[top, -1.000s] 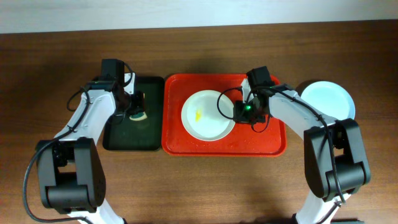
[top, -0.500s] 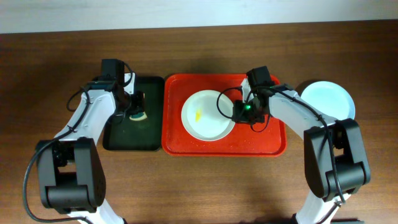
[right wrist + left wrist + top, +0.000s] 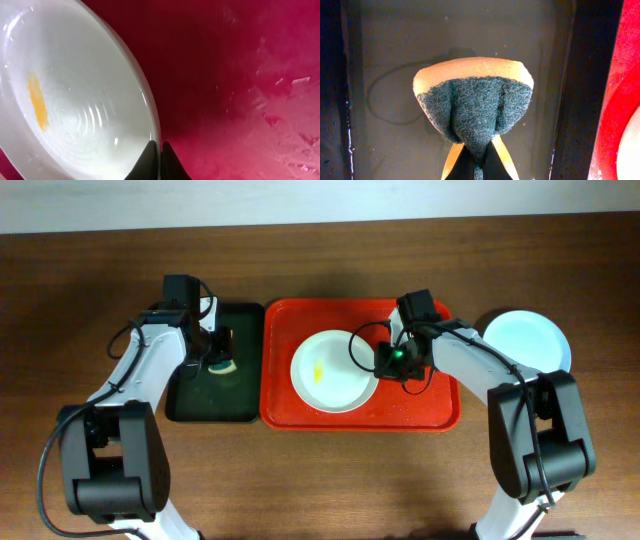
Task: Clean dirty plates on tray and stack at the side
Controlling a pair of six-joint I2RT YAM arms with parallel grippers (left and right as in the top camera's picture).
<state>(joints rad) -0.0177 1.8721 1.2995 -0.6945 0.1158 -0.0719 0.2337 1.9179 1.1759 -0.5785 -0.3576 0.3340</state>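
on the wooden table (image 3: 320, 480), at its middle, lies the red tray (image 3: 440, 415), a glossy plastic rectangle with rounded corners and a raised rim. its floor is beaded and streaked with wet. a round, shallow white plate (image 3: 334, 370) sits on the tray's left half. it is smooth and shiny, with faint concentric rings in its well and a narrow yellow smear (image 3: 318, 370) left of its centre.

the right gripper (image 3: 385, 360) is at the plate's right edge. in the right wrist view its two dark, tapered fingertips are pinched together on the thin rim, one tip on the plate's inner side and one on the tray side, with hardly a slit between them.

left of the red tray, and just beside it, is a smaller, narrower black tray (image 3: 205, 400) with a dull, wet floor. over it the left gripper (image 3: 215, 355) is closed tight on a sponge (image 3: 221, 364). the sponge is a soft orange foam pad with a coarse, fuzzy dark-green scouring face. it is squeezed so that it folds and bulges out to both sides of the fingers.

to the right of the red tray, apart from it, a round mint-blue plate (image 3: 527, 340) rests on the bare table, partly hidden by the right arm. whether another plate lies beneath it cannot be told.
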